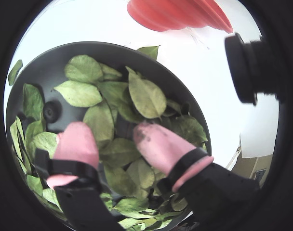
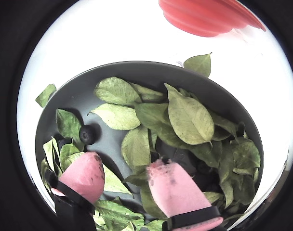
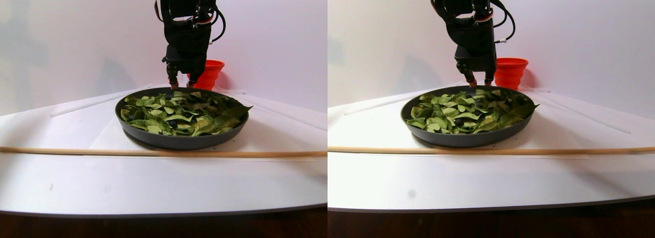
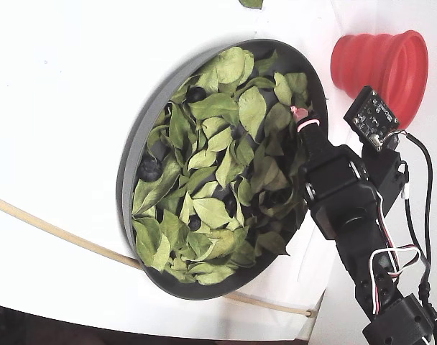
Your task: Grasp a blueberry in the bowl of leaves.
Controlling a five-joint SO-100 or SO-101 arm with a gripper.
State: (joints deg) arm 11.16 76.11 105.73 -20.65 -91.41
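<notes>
The dark grey bowl [image 4: 125, 180] is full of green leaves [image 4: 226, 144]; it also shows in both wrist views [image 1: 40, 72] [image 2: 74, 96] and the stereo pair view [image 3: 179, 142]. Several dark blueberries lie among the leaves. One blueberry [image 2: 87, 134] sits on bare bowl floor, up and left of my left pink fingertip [image 2: 81, 175]; in a wrist view it is beside that finger [image 1: 51, 110]. Others show in the fixed view [image 4: 149, 169] [image 4: 196, 93]. My gripper [image 1: 113, 132] [image 2: 123, 163] [image 4: 302, 118] [image 3: 181, 84] is open and empty. It hangs just above the leaves at the bowl's edge nearest the red cup.
A red ribbed cup [image 4: 384, 68] [image 3: 210, 73] stands just beyond the bowl by the arm. A thin wooden stick [image 3: 164, 153] [image 4: 60, 237] lies across the white table in front of the bowl. Loose leaves [image 2: 45, 95] [image 2: 198, 63] lie outside the rim.
</notes>
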